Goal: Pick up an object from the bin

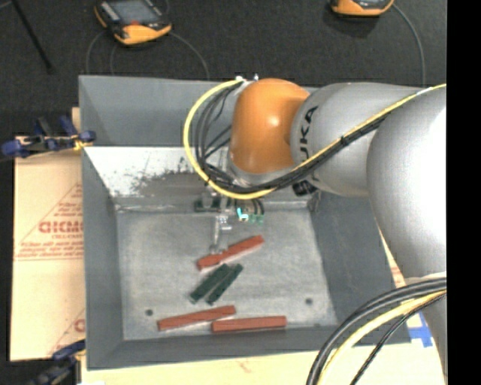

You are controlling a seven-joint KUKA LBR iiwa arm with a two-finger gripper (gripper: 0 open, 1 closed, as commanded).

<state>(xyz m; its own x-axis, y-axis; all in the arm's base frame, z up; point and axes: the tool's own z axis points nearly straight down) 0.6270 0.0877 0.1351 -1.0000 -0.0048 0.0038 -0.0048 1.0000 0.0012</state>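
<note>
Five small things lie on the floor of the grey bin (101,248): three red bars and two green bars. Nearest, along the front wall, two of the red ones lie almost end to end. These are the left red bar (196,319) and the right red bar (249,324), and their inner ends meet. A little further back are the two green bars (216,283). They are dark, lie side by side and touch, and slant up to the right. Just behind them, near the middle of the bin, is the third red bar (230,253), which slants the same way.

The gripper (220,237) points straight down over the left half of the third red bar. It is very close to that bar, but I cannot tell if it touches it. I also cannot tell if the gripper is spread apart or pressed together.

The big grey arm (376,150) comes in from the right and bends down into the bin. A round orange cover (263,124) sits on its wrist. Yellow and black cables (197,128) loop round the cover. The arm hides the bin's back right corner and much of its right wall.

Two tiny dark dots (149,312) mark the floor, one near each front corner. Dark specks (143,179) are spread on the back wall. Farthest away, outside the bin, two orange and black gadgets (131,19) lie on the dark ground.
</note>
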